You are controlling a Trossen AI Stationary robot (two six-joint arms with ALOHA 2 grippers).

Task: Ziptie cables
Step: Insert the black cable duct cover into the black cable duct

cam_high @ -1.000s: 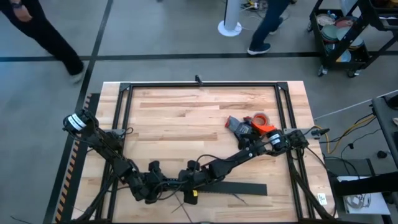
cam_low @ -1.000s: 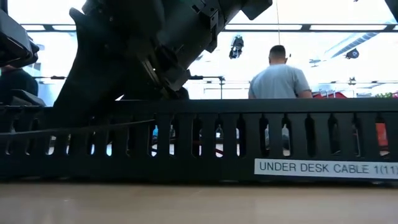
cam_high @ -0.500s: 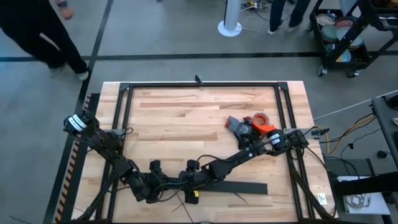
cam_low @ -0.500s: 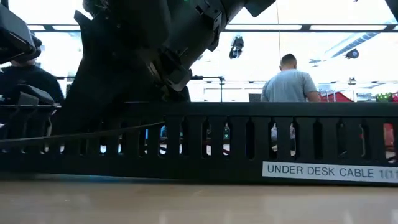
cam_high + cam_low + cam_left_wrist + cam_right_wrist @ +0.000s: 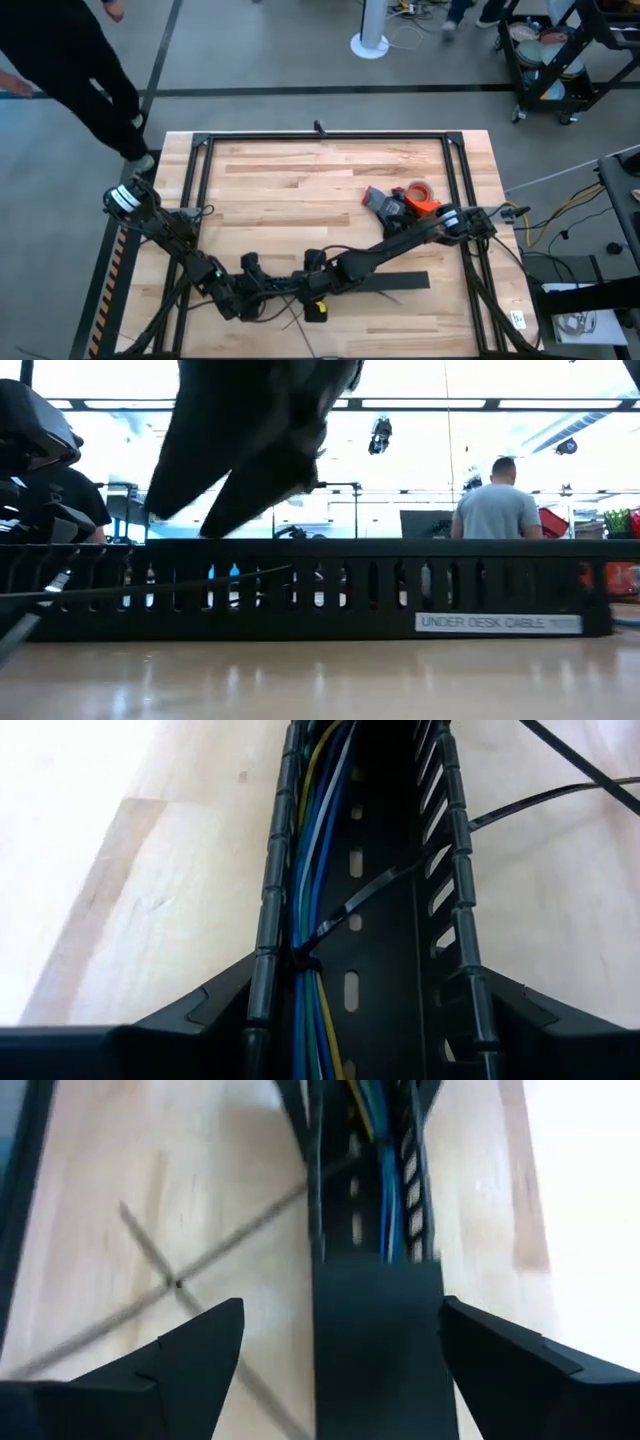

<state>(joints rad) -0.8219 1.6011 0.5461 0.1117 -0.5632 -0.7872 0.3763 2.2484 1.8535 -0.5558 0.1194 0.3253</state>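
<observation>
Pale, smooth wooden table (image 5: 300, 190) under a matt black slotted plastic duct (image 5: 400, 920) holding glossy-sheathed cables (image 5: 315, 870).

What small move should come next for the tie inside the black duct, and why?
Probably the right gripper, fingers open over the long black slotted plastic duct, should grasp the free tail of the thin dark ziptie and pull. The tie already loops the coloured wire bundle, but its long tail lies slack. The left gripper sits astride the duct.

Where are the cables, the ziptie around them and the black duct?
cables (image 5: 312, 880): left wrist view, on the blue wires.
ziptie (image 5: 372, 892): left wrist view, on its loose tail.
black duct (image 5: 330, 595): low view, on its slotted wall.
</observation>
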